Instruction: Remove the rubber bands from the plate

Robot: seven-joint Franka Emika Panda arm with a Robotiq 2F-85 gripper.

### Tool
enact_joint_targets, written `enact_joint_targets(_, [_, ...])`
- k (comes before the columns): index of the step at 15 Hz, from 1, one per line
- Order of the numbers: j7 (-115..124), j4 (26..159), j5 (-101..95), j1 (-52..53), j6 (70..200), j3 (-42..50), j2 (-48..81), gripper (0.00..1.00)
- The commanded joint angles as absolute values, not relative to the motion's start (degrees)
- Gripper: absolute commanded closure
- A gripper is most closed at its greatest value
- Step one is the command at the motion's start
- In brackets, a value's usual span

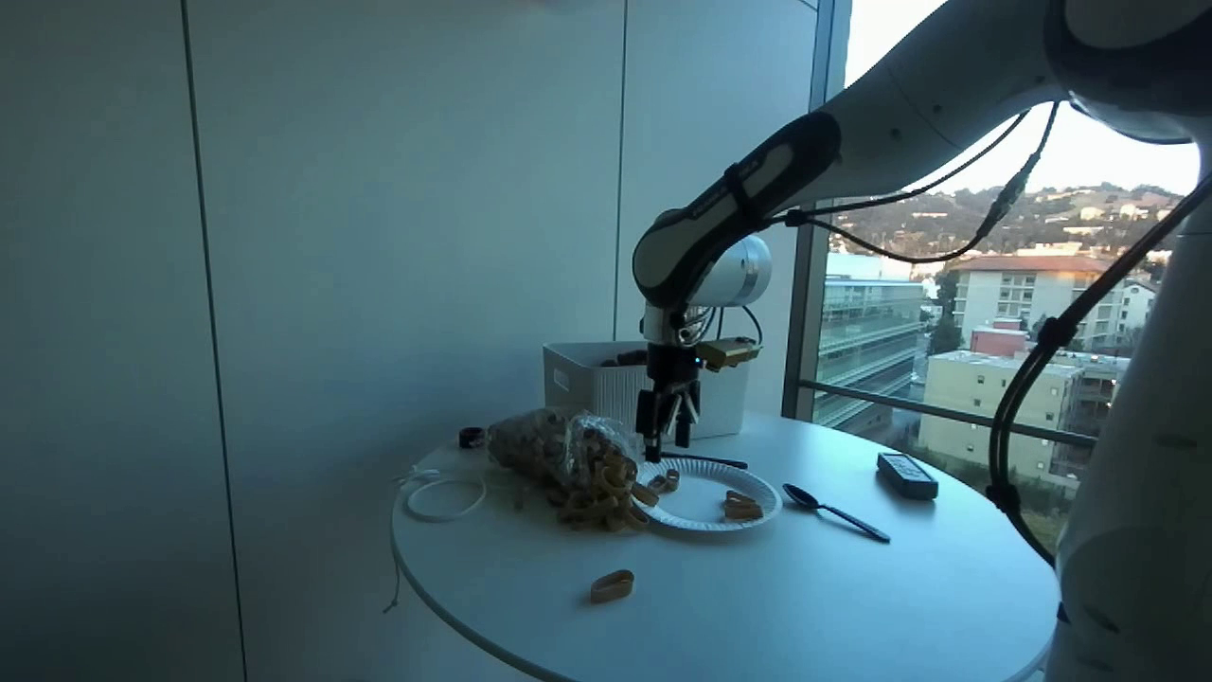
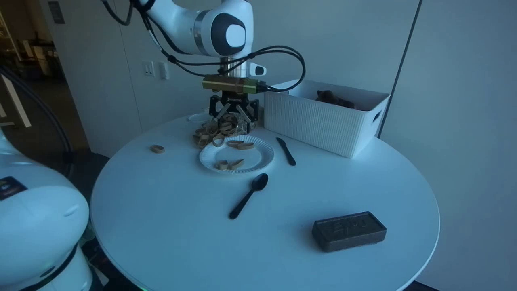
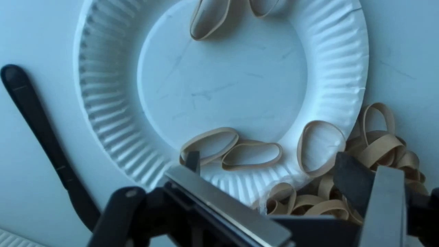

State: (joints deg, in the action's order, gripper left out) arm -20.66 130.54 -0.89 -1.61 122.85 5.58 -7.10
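Nearest the camera in the wrist view, over the edge of the plate point(image 3: 223, 85): the gripper point(image 3: 269, 167), with jaws parted wide and free of any grip. In view between the fingertips point(image 3: 193, 162), where the plate's floor meets its rim: two tan rubber bands point(image 3: 230, 150), side by side, with one fingertip overlapping the outer end of the pair. By the opposite fingertip, on the plate's rim: a single loop point(image 3: 300, 145), partly crossed by the finger in view. Fingertips hovering, not touching, at both spots. Well apart from the jaws, toward the plate's far side from the gripper: a second pair of loops point(image 2: 223, 165). Against the plate's rim, partly behind the gripper in the wrist view: a tangle of more loops point(image 3: 382, 150), at the mouth of a clear bag point(image 1: 563, 450). Away from the plate in both exterior views, on the white table point(image 2: 173, 226): a lone loop point(image 1: 612, 585). Just beside the plate, on different sides: a black knife point(image 2: 285, 151) and a black spoon point(image 2: 250, 195). Past the knife from the plate: a white ribbed box point(image 2: 315, 125), with something brown inside. Well apart from the plate, past the spoon: a dark block point(image 2: 349, 231).
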Motion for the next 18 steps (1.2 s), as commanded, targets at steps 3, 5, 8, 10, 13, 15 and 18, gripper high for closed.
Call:
enact_joint_targets(3, [-22.6, 126.6, -1.2, -2.2, 120.2, 5.4, -3.0, 0.00])
enact_joint_targets(5, [-23.2, 126.5, -0.6, -2.4, 120.8, 5.4, -2.0, 0.00])
enact_joint_targets(8, [-23.7, 126.9, 0.0, -2.6, 122.8, 5.2, -1.1, 0.00])
enact_joint_targets(10, [-23.7, 127.4, 0.7, -2.6, 124.6, 5.1, -0.9, 0.00])
enact_joint_targets(13, [-24.0, 127.7, 1.6, -2.7, 125.8, 5.0, -0.5, 0.00])
enact_joint_targets(15, [-24.2, 127.9, 2.5, -2.7, 126.3, 5.0, -0.1, 0.00])
enact_joint_targets(18, [-24.1, 127.8, 3.2, -3.0, 126.8, 5.1, 0.9, 0.00])
